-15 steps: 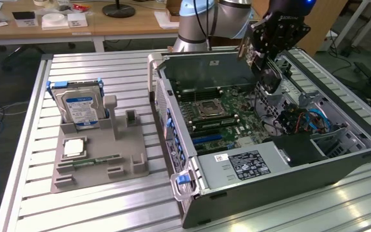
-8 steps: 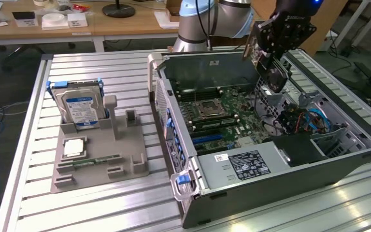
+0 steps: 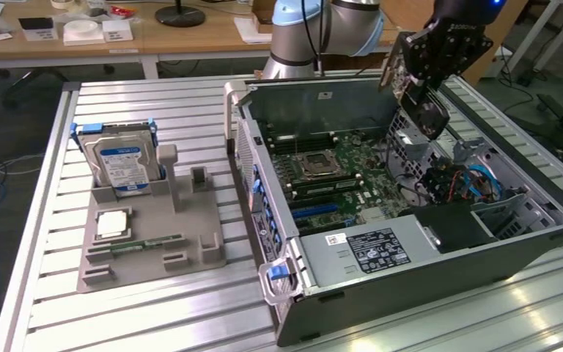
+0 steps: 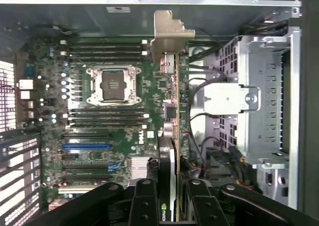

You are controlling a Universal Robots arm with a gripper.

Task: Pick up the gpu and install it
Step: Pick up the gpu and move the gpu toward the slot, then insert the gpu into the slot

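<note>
The gpu (image 3: 427, 114) was held in the pincer (image 3: 418, 86), whose jaws were drawn in narrowly against the card's two flat faces. The card was hung edge-down above the open computer case (image 3: 516, 242), on the side nearer the drive cage (image 4: 264, 101), and had not been seated in any slot. In the wrist view the card was seen edge-on between the pincer's fingers (image 4: 144, 201), with its metal bracket (image 4: 169, 29) at the end towards the case's far wall. The motherboard (image 4: 124, 136) lay beneath it, and the blue slot (image 4: 85, 147) was seen with nothing in it.

On the worktop (image 3: 164, 103), a grey holder (image 3: 155, 242) was set beside the case, with a hard drive (image 3: 122, 158) stood upright in it.

The card was judged to be light, thin and stiff, but fragile. Its faces carry small parts that could be crushed, and its contact edge should be left untouched. A hold across the flat faces near the upper edge, as seen here, was judged sound. The smooth faces might still let the card pivot in so narrow a grip, and the projecting bracket could catch on the case.
</note>
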